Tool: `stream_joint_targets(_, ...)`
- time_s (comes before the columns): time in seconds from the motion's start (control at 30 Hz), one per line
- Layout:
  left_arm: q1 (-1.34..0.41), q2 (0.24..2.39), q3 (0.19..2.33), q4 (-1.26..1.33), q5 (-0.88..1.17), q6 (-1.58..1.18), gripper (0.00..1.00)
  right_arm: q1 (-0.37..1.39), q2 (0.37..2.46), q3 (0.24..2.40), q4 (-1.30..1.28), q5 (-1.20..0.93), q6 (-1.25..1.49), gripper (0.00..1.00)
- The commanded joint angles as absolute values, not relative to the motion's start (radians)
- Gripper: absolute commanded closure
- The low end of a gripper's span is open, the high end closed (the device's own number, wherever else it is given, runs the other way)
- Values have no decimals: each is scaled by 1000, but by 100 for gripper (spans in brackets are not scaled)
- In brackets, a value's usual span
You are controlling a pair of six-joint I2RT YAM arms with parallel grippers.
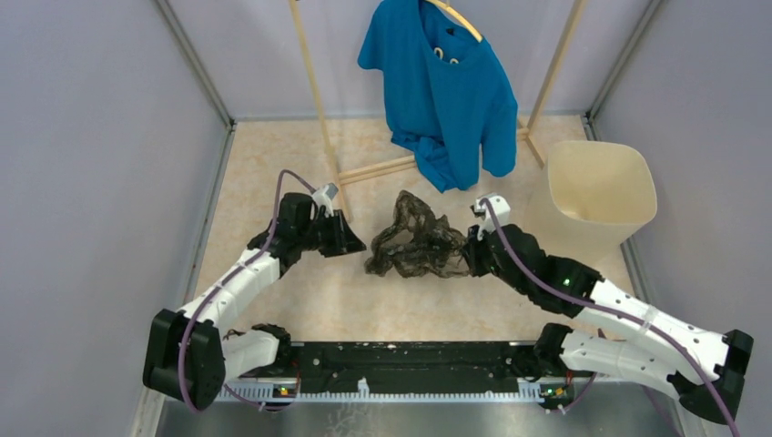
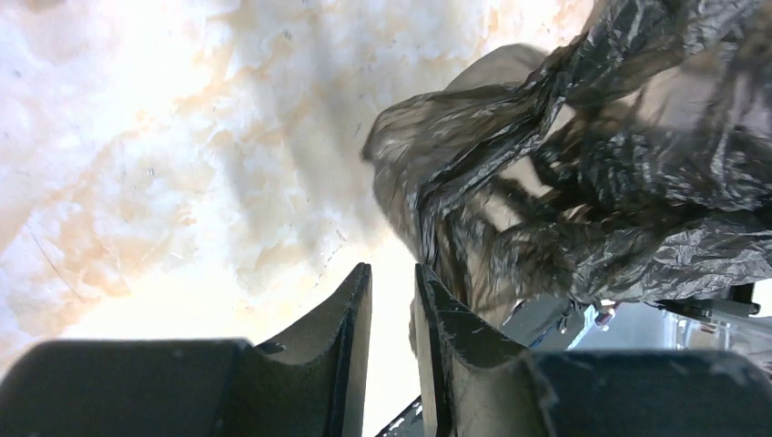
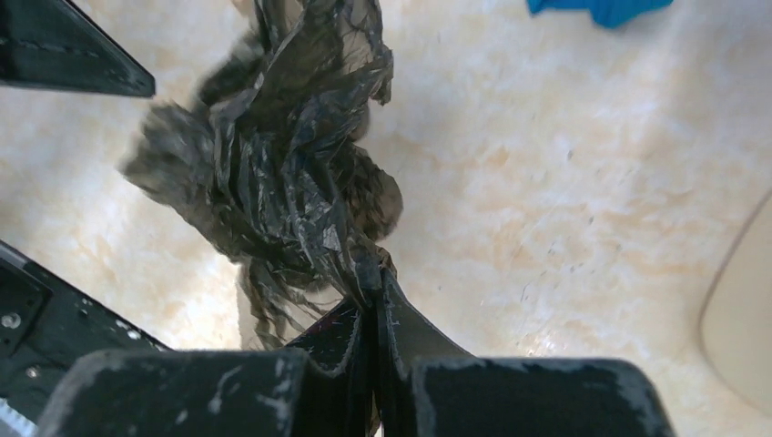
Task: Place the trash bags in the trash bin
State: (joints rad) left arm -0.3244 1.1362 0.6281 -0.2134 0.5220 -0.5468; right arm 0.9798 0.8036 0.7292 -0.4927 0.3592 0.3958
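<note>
The trash bag (image 1: 414, 238) is a crumpled dark grey-brown plastic bundle held up in the air between my two grippers. My right gripper (image 1: 471, 255) is shut on its right end; in the right wrist view the closed jaws (image 3: 375, 273) pinch a twisted fold of the bag (image 3: 273, 173). My left gripper (image 1: 355, 244) sits just left of the bag. In the left wrist view its jaws (image 2: 393, 269) stand slightly apart with nothing between them, and the bag (image 2: 583, 164) hangs just beyond the right finger. The cream-beige trash bin (image 1: 601, 182) stands upright at the right, mouth open.
A blue T-shirt (image 1: 446, 91) hangs on a wooden rack (image 1: 319, 100) behind the bag. Grey walls enclose the floor on the left, right and back. The bin's rim (image 3: 742, 337) shows at the right edge of the right wrist view.
</note>
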Motion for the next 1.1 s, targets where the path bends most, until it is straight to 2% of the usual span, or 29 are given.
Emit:
stream_joint_targets(0.0, -326, 1100, 737, -310, 512, -438, 70, 988, 791, 859, -596, 419, 304, 100)
stream_joint_targets(0.2, -326, 1068, 793, -402, 483, -384, 70, 988, 786, 983, -709, 489, 283, 100)
stream_joint_targets(0.33, -327, 1034, 797, -396, 580, -388, 54, 988, 822, 1066, -745, 490, 302, 100)
stream_joint_targets(0.47, -326, 983, 786, -349, 651, -420, 42, 1002, 977, 1161, -821, 487, 344, 100)
stream_joint_targets(0.53, -327, 957, 784, -365, 615, -425, 40, 1048, 1046, 1151, -787, 466, 353, 100)
stream_joint_targets(0.6, -327, 924, 775, -400, 504, -437, 34, 1070, 1101, 1108, -665, 300, 349, 98)
stream_joint_targets(0.67, -327, 884, 750, -430, 364, -475, 28, 1071, 1158, 1036, -427, 80, 385, 89)
stream_joint_targets(0.83, -327, 802, 667, -462, 223, -586, 21, 1071, 1332, 901, 130, -397, 586, 63)
stream_joint_targets(0.97, -325, 737, 633, -475, 204, -622, 15, 1069, 1420, 1026, -28, -376, 519, 44)
stream_joint_targets(1.07, -327, 714, 608, -453, 233, -625, 10, 1069, 1377, 1060, -125, -319, 454, 28)
